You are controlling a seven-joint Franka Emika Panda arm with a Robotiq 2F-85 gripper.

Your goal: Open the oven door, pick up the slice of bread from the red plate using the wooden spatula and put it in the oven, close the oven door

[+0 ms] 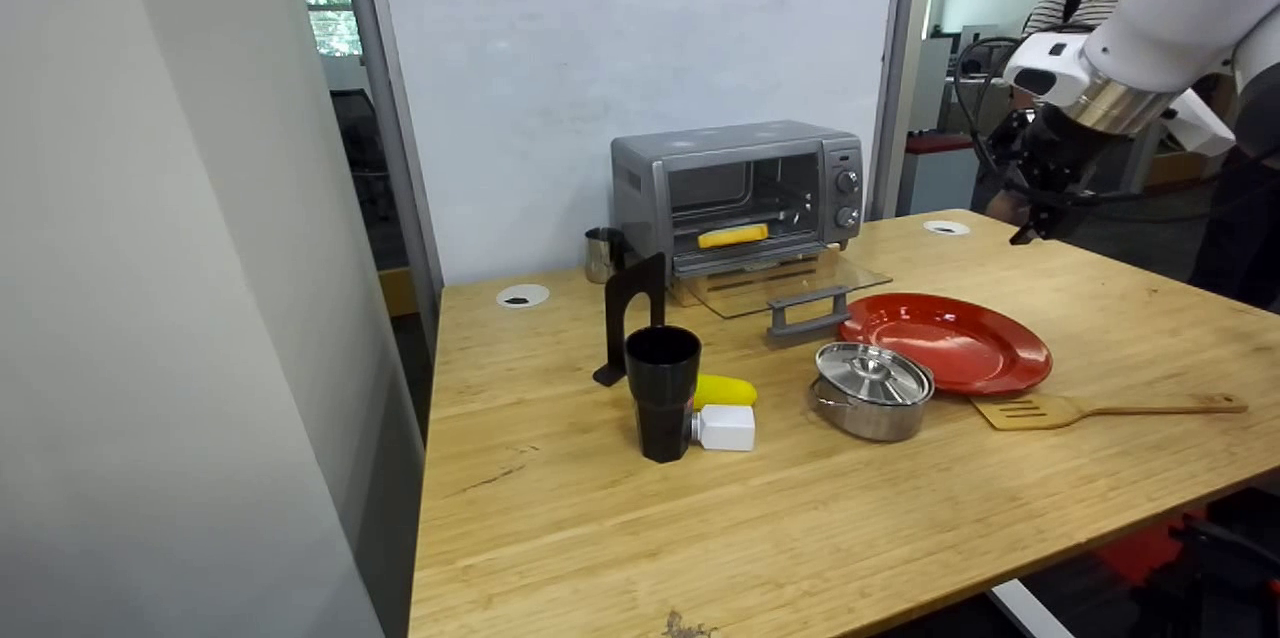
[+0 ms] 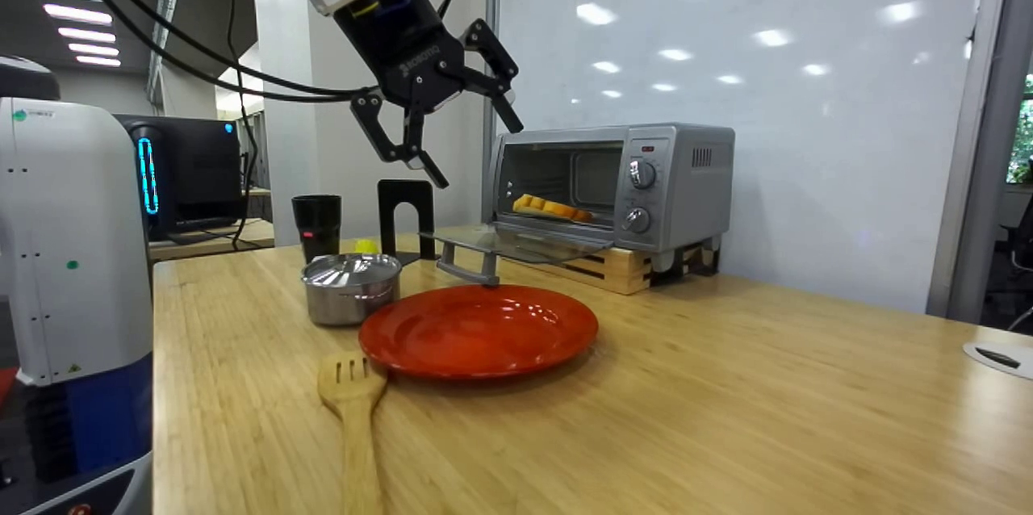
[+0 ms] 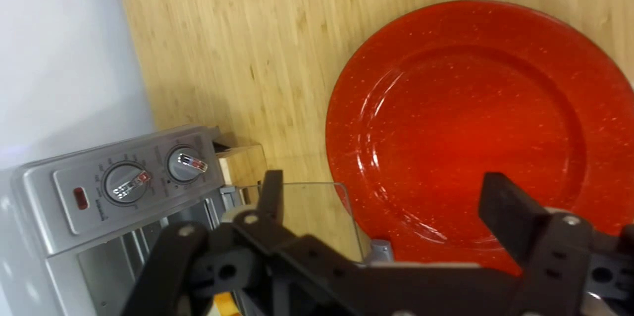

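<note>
1. The wooden spatula (image 2: 356, 422) is seen flat on the table (image 2: 767, 402), its slotted head set by the rim of the red plate (image 2: 478, 333).
2. The handle (image 2: 464, 274) is found at that rim (contact cannot be told), its long axis run along the front of the oven (image 2: 641, 196).
3. The gripper (image 2: 479, 155) is spread wide, with nothing held between its 2 fingers (image 2: 508, 113). The handle is placed lower than it and well apart; in the wrist view 1 end is shown between the fingers, beyond them.
4. The oven door (image 2: 524, 242) is dropped open; closing it is judged the 1 step left, by a descent to the handle and an upward swing.
5. The slice of bread (image 2: 550, 208) is set inside the oven, near its mouth.
</note>
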